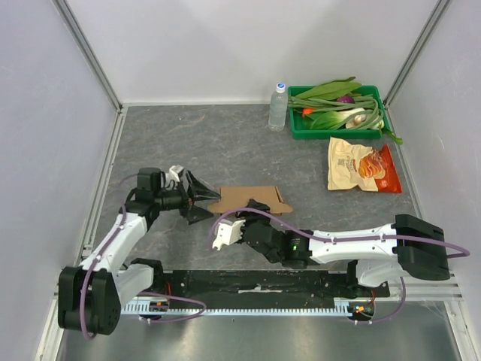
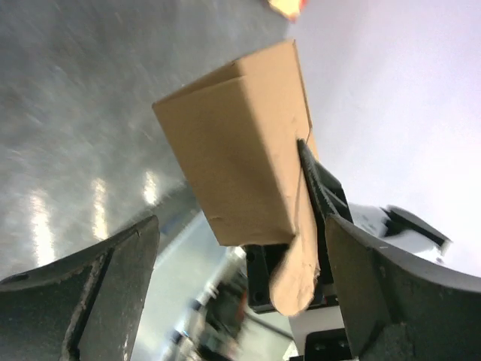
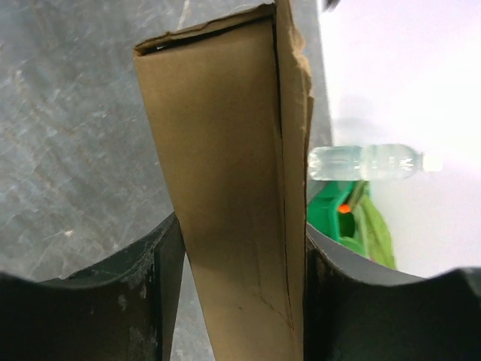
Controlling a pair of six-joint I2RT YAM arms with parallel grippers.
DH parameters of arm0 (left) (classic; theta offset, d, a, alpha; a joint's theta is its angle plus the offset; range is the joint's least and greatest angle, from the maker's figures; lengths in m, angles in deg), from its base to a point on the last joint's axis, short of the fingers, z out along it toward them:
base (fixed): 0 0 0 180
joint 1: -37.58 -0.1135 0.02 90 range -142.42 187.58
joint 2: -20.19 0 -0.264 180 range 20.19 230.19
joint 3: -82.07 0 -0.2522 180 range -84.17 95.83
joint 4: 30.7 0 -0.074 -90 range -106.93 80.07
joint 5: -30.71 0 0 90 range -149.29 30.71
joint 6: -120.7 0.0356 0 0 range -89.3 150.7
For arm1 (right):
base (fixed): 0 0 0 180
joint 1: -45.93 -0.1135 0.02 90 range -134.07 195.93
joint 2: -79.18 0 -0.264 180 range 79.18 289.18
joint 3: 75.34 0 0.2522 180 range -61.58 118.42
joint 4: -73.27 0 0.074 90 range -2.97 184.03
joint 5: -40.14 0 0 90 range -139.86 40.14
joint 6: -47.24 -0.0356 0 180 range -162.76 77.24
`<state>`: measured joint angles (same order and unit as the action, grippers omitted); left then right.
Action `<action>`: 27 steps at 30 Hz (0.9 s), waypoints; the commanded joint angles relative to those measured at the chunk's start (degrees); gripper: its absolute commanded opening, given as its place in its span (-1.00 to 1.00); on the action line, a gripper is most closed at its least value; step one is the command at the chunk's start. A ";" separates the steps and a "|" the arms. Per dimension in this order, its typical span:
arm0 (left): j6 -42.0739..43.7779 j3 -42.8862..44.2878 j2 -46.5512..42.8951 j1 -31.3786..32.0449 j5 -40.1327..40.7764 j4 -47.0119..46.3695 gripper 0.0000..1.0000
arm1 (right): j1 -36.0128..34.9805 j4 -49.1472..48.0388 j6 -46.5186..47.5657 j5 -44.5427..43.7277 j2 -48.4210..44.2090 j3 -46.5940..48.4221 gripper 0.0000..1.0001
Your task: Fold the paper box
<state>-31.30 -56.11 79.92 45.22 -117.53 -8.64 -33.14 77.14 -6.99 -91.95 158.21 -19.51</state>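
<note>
The paper box (image 1: 252, 198) is a brown cardboard carton, part folded, held up over the middle of the grey table. My right gripper (image 1: 259, 208) is shut on it from the near side. In the right wrist view the box (image 3: 225, 173) stands between both fingers, which press on its two sides at my right gripper (image 3: 242, 226). My left gripper (image 1: 204, 197) is wide open at the box's left end. In the left wrist view the box (image 2: 233, 143) sits ahead between the spread fingers of my left gripper (image 2: 240, 226), and a rounded flap (image 2: 297, 274) hangs from it.
A water bottle (image 1: 278, 107) and a green tray (image 1: 297, 132) of vegetables stand at the back right. An orange-tan snack bag (image 1: 362, 165) lies in front of the tray. Walls close the table at left, back and right.
</note>
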 commanded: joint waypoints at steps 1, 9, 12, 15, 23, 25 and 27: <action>21.38 8.15 -7.06 -3.59 20.22 21.22 0.94 | 3.21 11.88 -9.12 6.47 -2.73 3.28 0.08; 21.83 4.20 -18.25 -4.47 35.75 15.72 0.78 | 23.42 31.40 -16.61 38.72 1.65 15.49 0.07; 24.46 6.57 -12.72 -2.20 32.84 12.20 0.75 | 28.61 39.99 -15.64 47.52 8.84 24.27 0.08; 31.92 12.53 -5.43 3.59 35.37 16.10 0.80 | 32.65 47.39 -13.45 53.59 16.50 32.80 0.02; 38.88 23.36 2.85 7.21 33.64 15.53 0.74 | 37.58 55.06 -9.76 60.11 24.94 41.87 0.08; 41.76 24.41 5.39 7.39 29.61 14.39 0.72 | 37.76 55.42 -9.67 60.01 26.00 42.05 0.11; 43.88 26.25 10.82 7.74 29.76 16.74 0.75 | 37.93 55.59 -9.67 59.32 26.27 41.70 0.24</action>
<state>4.90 -33.49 83.89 52.47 -83.94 7.84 4.89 128.54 -18.01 -34.84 183.52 20.16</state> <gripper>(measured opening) 0.866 0.580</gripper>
